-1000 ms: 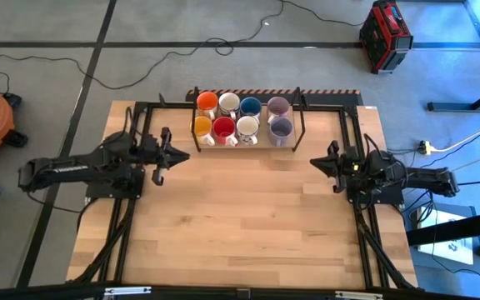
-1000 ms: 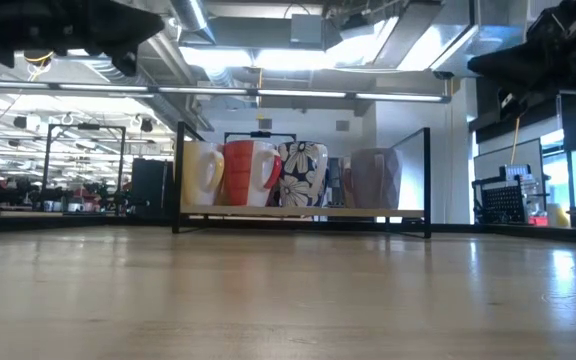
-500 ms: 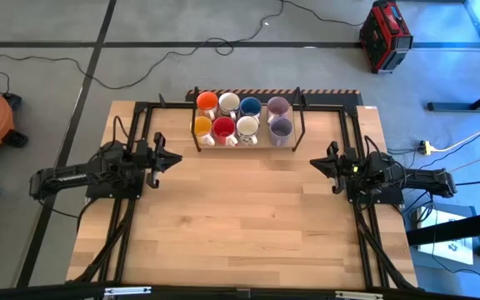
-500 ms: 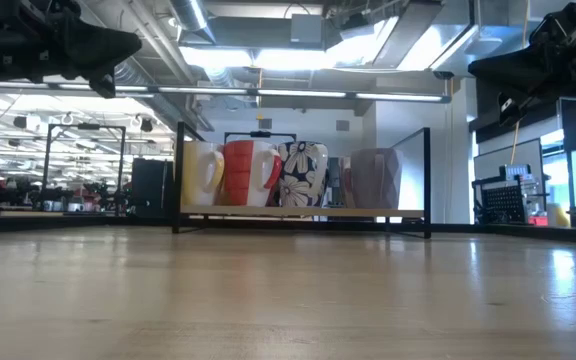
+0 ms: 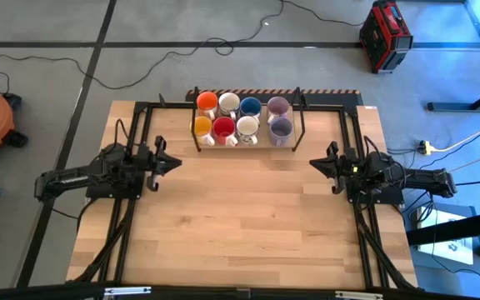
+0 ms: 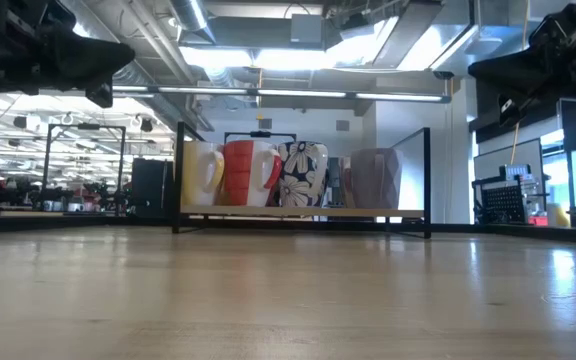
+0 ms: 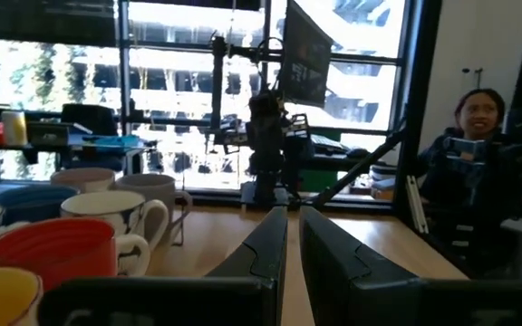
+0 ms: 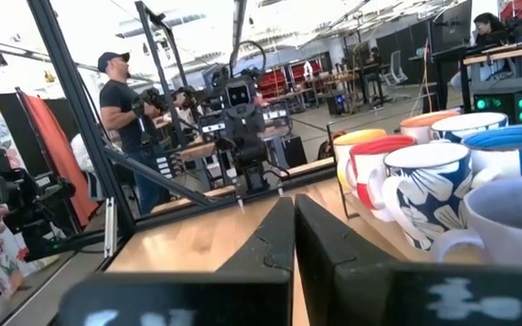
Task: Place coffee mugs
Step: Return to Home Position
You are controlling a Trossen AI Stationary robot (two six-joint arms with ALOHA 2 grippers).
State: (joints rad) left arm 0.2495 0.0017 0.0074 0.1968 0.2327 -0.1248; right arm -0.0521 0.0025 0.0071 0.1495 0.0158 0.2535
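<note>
Several coffee mugs stand in two rows in a black wire rack [image 5: 299, 125] at the middle of the table's far edge. The far row runs from an orange mug [image 5: 207, 102] to a pale purple one [image 5: 277, 106]. The near row includes a red mug [image 5: 223, 127] and a flowered white one [image 5: 247, 126]; both also show in the low view, red [image 6: 246, 172] and flowered [image 6: 303, 173]. My left gripper [image 5: 179, 161] hovers shut at the table's left side, pointing level toward the right. My right gripper [image 5: 311, 162] hovers shut at the right side, facing it. Both are empty.
Black frame rails [image 5: 352, 133] run along the table's left, right and far sides. Bare wood [image 5: 240, 217] lies between the arms and toward the near edge. A seated person [image 7: 478, 172] shows beyond the table in the left wrist view; a standing person [image 8: 120, 109] shows in the right wrist view.
My left gripper has drawn back toward the table's left edge and sunk lower, away from the rack, staying shut and nearly level. The mugs have not moved.
</note>
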